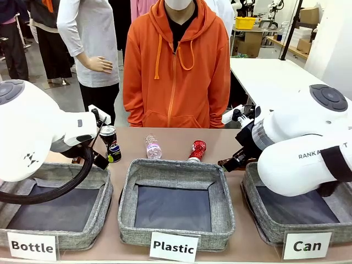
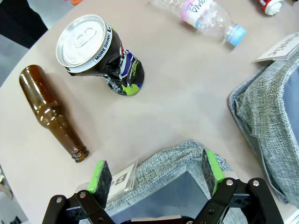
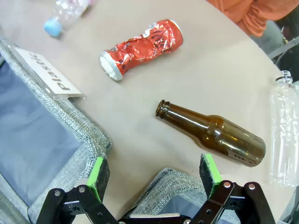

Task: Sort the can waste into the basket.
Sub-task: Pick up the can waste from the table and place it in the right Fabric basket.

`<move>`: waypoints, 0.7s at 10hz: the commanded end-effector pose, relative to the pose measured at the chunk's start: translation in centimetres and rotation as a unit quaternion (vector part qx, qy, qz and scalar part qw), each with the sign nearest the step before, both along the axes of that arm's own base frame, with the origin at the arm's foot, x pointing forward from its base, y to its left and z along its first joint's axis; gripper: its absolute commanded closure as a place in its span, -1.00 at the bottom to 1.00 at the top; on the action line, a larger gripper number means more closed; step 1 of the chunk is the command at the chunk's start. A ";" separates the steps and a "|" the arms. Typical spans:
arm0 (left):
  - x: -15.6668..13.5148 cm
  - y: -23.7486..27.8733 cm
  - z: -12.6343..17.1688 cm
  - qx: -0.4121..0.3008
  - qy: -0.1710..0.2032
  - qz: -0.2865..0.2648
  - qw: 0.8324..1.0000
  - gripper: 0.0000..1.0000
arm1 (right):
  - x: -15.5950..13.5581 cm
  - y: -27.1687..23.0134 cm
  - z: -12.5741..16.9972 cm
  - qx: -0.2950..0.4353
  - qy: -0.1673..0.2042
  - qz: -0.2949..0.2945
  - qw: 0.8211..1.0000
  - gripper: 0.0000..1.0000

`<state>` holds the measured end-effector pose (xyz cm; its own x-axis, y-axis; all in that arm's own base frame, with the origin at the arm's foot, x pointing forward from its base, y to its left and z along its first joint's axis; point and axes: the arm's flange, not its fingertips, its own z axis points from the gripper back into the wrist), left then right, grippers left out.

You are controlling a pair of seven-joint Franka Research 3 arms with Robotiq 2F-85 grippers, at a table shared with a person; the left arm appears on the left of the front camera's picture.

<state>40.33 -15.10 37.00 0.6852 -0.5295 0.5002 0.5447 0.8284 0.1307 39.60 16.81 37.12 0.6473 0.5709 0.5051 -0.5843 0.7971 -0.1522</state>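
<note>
Left gripper [image 2: 156, 170] spread wide, empty, over Bottle basket [image 2: 174, 159] far rim; black can [image 2: 100, 56] standing just beyond. Red can [image 3: 142, 49] lying far centre. Right gripper [image 3: 154, 173] spread wide, empty, over Can basket [image 1: 263, 223], near right.

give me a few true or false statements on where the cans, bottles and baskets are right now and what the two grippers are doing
1. The crushed red metal can lies on its side on the table. True.
2. The black metal can sits inside the grey woven basket marked Can. False: it stands upright on the table, outside every basket.
3. The left gripper and the right gripper are both open and hold nothing. True.
4. The clear plastic bottle with the pink label lies in the grey woven basket marked Plastic. False: it lies on the table beyond that basket.
5. A brown glass bottle lies on the table near the red can. True.
</note>
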 end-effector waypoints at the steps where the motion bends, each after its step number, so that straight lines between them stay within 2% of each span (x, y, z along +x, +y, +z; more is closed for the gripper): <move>1: 0.0 0.0 0.0 0.000 0.000 0.000 1.000 -1.00 | 0.0 0.0 0.0 0.000 0.000 0.000 1.000 -1.00; 2: 0.0 0.0 0.0 0.000 0.000 0.000 1.000 -1.00 | 0.0 0.0 0.0 0.000 0.000 0.000 1.000 -1.00; 3: 0.0 0.0 0.0 0.000 0.000 0.000 1.000 -1.00 | -1.0 -0.5 1.6 0.010 -0.001 0.011 1.000 -1.00; 4: -1.2 0.6 1.9 -0.031 0.023 -0.053 0.998 -1.00 | -2.1 -1.4 3.6 0.030 0.007 0.016 0.999 -1.00; 6: -4.4 2.7 6.5 -0.107 0.048 -0.118 0.986 -1.00 | -4.7 -4.2 8.0 0.115 0.063 0.001 0.991 -1.00; 7: -5.7 4.3 8.0 -0.150 0.062 -0.165 0.973 -1.00 | -6.3 -5.8 9.8 0.180 0.094 0.008 0.979 -1.00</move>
<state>36.72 -16.10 44.10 0.5858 -0.5637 0.5824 0.7385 0.6672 -0.0971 36.12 15.11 45.36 0.7087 0.4459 0.5467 -0.5947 0.7945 0.1229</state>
